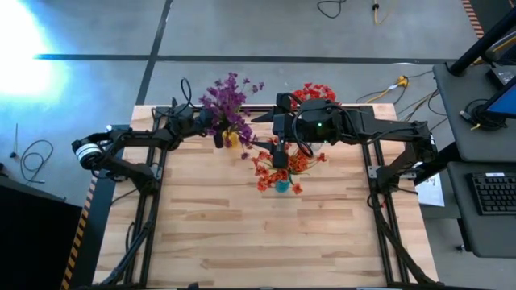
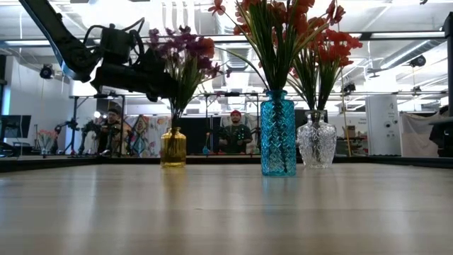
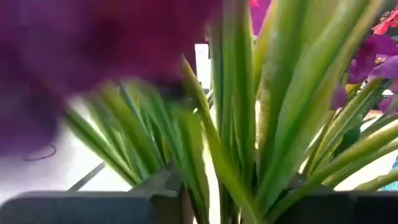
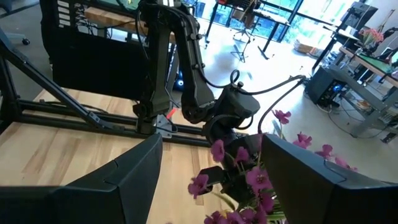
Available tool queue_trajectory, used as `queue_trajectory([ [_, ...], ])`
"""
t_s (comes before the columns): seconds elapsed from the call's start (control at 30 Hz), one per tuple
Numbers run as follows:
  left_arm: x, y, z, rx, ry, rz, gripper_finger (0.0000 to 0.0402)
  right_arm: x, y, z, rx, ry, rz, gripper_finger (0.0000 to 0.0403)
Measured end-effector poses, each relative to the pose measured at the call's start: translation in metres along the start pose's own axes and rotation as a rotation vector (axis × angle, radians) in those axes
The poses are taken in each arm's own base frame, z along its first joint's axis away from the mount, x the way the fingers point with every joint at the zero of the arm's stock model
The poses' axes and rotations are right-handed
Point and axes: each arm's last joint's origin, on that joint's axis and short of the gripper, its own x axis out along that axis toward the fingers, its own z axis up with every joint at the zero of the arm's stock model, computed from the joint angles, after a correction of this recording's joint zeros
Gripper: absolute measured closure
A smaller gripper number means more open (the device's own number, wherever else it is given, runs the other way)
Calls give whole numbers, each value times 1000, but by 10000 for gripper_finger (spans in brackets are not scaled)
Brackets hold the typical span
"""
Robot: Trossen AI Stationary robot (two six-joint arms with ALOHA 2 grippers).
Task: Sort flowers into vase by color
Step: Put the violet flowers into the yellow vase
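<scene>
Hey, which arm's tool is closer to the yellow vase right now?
Left. The left tool is right at the purple flowers standing in the yellow vase. The right tool is farther off, above the blue vase holding red flowers.

The premises are a large robotics laboratory or workshop hall; the floor (image 1: 266,32) is bare grey concrete marked with dark tape lines, with loose cables (image 1: 330,8) lying on it; a wooden worktable (image 1: 258,242) sits in a black metal frame; a side desk carries a keyboard (image 1: 493,193); the low view shows a high ceiling with strip lights (image 2: 400,53), further workstations and two seated people (image 2: 233,134) behind the table.
</scene>
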Motion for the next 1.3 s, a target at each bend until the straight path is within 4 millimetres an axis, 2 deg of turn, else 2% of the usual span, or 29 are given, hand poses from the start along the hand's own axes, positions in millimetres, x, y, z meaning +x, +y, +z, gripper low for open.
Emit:
queue_trajectory([
  [0.53, 0, 0, -1, 12, 16, -2, 187, 0, 0, 1, 39, -10, -3, 126],
  [1.07, -1, 1, 0, 23, 25, 48, 122, 0, -1, 4, 90, -46, -12, 106],
  [1.3, -2, 1, 1, 3, 21, 50, 111, 0, -3, 5, 108, -42, -56, 105],
])
